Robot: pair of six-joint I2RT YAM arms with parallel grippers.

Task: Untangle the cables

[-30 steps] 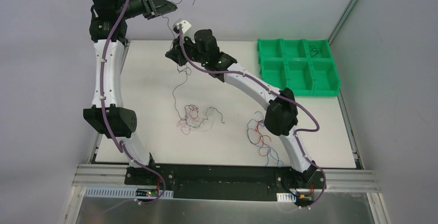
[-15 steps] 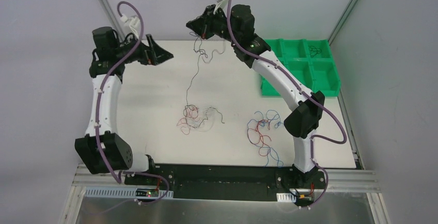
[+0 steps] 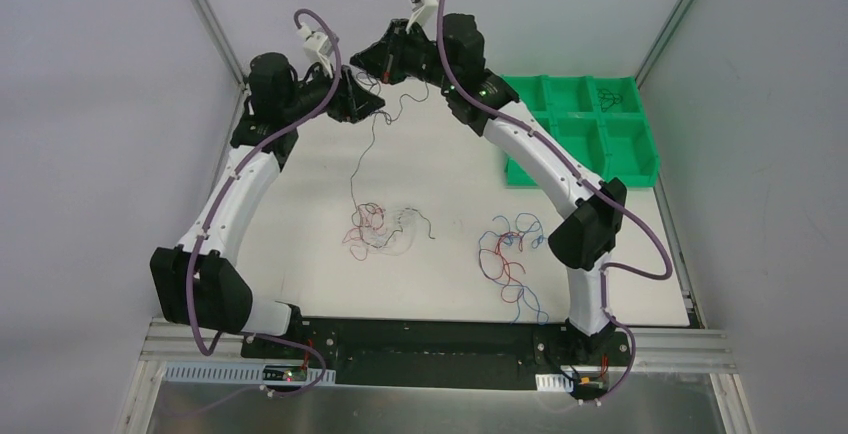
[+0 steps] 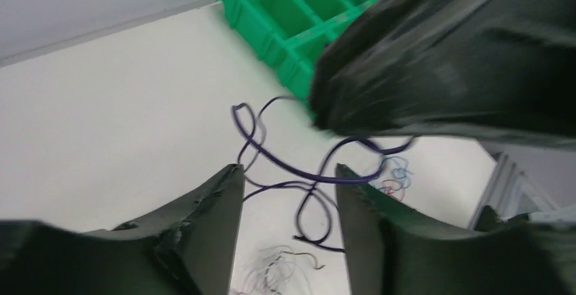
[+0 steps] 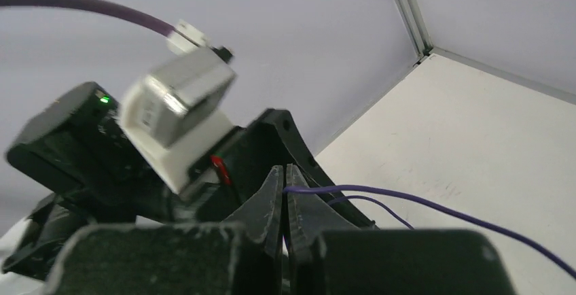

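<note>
From above, the right end effector (image 3: 385, 57) holds a dark cable (image 3: 362, 154) hanging down to the tangle (image 3: 380, 229) on the worktop (image 3: 300, 184), the left end effector (image 3: 372, 106) just beside it. The left wrist view shows its fingers (image 4: 210, 230) apart, the purple strand (image 4: 285, 169) running between them; the right wrist view shows fingers (image 5: 272, 196) pinched together on the strand (image 5: 407, 203), which trails off rightward

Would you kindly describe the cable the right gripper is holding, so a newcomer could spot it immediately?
Start at the green bin at the table's far right, then look left to the right gripper. A single dark purple cable hangs from it toward the red and whitish tangle; unlike the heaped bundles, it is one lifted strand.
</note>
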